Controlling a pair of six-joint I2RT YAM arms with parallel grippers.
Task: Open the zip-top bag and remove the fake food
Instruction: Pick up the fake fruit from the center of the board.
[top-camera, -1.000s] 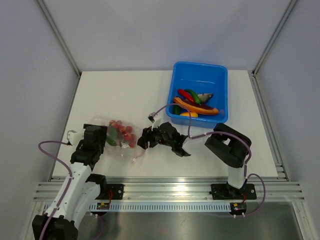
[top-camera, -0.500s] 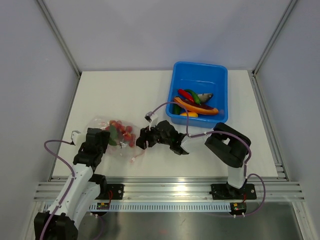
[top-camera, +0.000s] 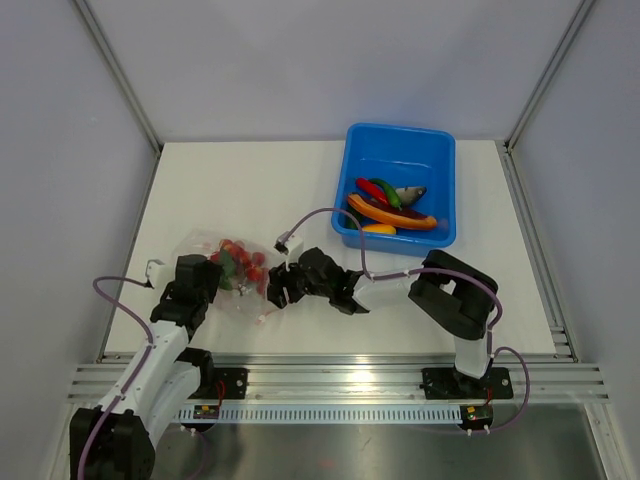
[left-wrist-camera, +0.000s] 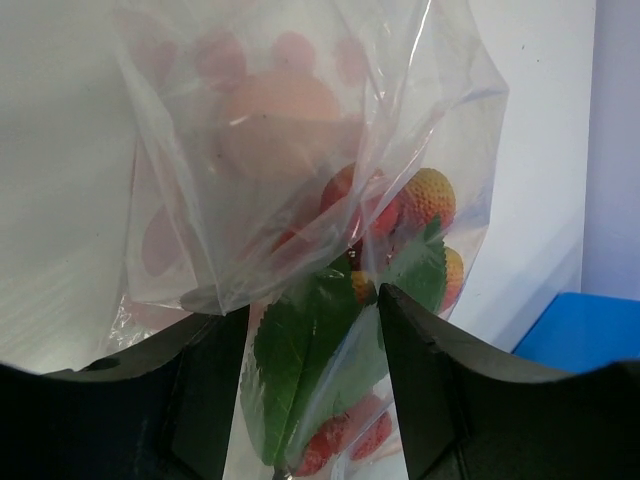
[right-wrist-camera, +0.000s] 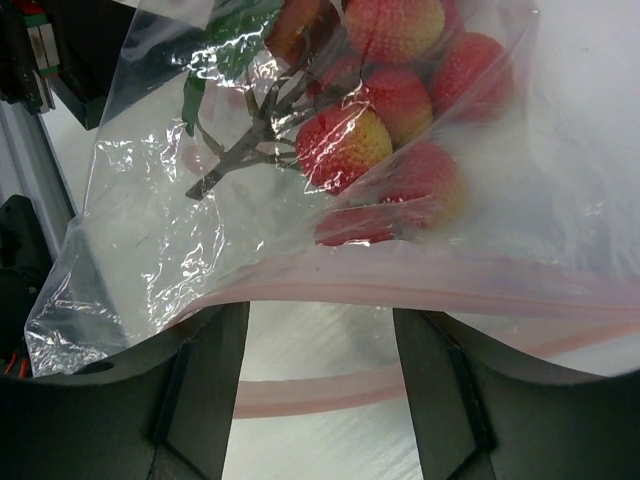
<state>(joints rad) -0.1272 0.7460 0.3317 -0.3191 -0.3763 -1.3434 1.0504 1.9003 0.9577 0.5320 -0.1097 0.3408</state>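
Your left arm (top-camera: 158, 355) is made of white links with black joints. Your right arm (top-camera: 455, 300) is also made of white links with black joints. The left gripper (top-camera: 207, 275) and the right gripper (top-camera: 274, 288) are black, and their fingers (left-wrist-camera: 205, 400) are flat, matt and angular. A grey-purple cable (top-camera: 325, 211) loops beside each arm and ends in a small white plug (top-camera: 283, 243). Each black base plate (top-camera: 470, 383) carries a small red detail.

White table (top-camera: 250, 190), zip-top bag (top-camera: 203, 246), blue tub (top-camera: 400, 129)
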